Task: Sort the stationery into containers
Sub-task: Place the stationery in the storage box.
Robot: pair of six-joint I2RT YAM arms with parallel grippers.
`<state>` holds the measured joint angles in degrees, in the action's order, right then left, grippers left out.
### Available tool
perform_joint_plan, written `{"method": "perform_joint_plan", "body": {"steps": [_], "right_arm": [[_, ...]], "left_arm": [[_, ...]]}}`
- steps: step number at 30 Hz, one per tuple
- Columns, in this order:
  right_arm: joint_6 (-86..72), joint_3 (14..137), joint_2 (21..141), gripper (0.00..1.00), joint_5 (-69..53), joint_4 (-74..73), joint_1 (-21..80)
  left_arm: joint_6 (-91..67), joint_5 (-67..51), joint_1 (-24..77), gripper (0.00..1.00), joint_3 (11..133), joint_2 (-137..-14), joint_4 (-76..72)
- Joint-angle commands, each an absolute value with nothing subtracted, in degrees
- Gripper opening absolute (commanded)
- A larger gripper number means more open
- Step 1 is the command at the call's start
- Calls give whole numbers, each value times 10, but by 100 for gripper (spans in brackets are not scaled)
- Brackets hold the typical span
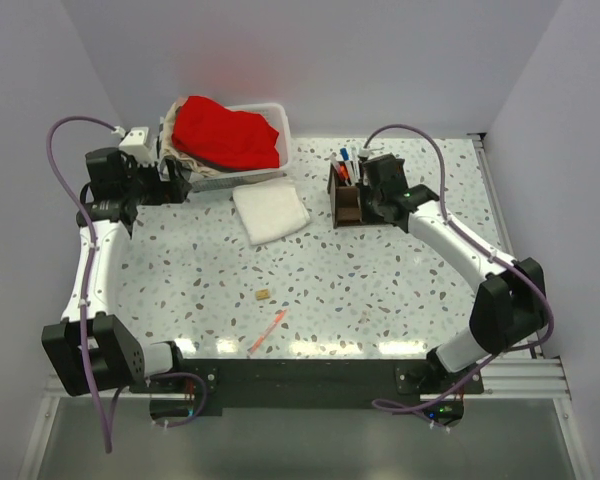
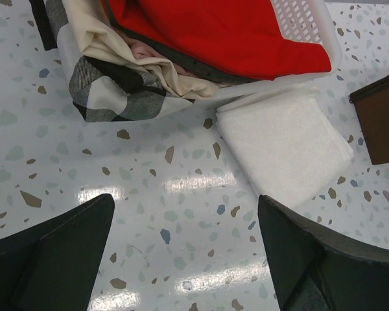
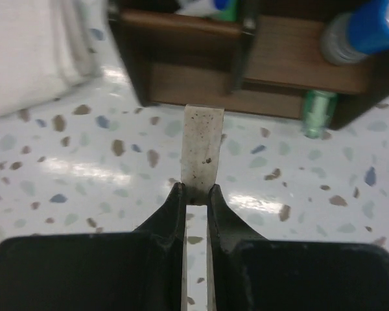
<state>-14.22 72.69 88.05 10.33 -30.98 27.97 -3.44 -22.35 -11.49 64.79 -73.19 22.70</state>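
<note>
Tabletop [image 1: 380,290] is white terrazzo with grey, brown and blue flecks, glossy, with lamp glare in streaks; plain pale walls [image 1: 380,60] close it in at the back and both sides. At back left we note a white plastic basket [image 1: 283,125] heaped with red cloth [image 1: 225,135], a black-and-white checked fabric [image 2: 110,84] spilling over its near-left corner. A folded white cloth [image 1: 270,210] lies just in front of the basket. At back right stands the dark brown wooden organizer [image 1: 346,205], divided into compartments; the right wrist view shows a wide blue cylinder with a clear end in its right part and a green translucent piece [image 3: 318,110] at its lower front, kind unclear. Right tool [image 3: 196,194] is clamped on a pale flat block [image 3: 202,146], held above the tabletop just before the organizer's front wall. Left tool [image 2: 187,207] hangs with fingers wide apart, holding nothing, over bare tabletop near the basket. Near the front, well apart from the organizer, lie a small beige block [image 1: 264,294] and a pink-red pen [image 1: 268,332].
</note>
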Motion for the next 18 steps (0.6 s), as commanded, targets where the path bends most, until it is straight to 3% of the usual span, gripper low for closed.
{"method": "perform_joint_plan", "body": {"steps": [1,18], "right_arm": [[-120,709,875,0,107,-325,244],[-99,677,923,0,100,-278,164]], "left_arm": [[-43,-243,-113,97,686,-741,196],[-44,-248,-112,97,682,-754,197]]}}
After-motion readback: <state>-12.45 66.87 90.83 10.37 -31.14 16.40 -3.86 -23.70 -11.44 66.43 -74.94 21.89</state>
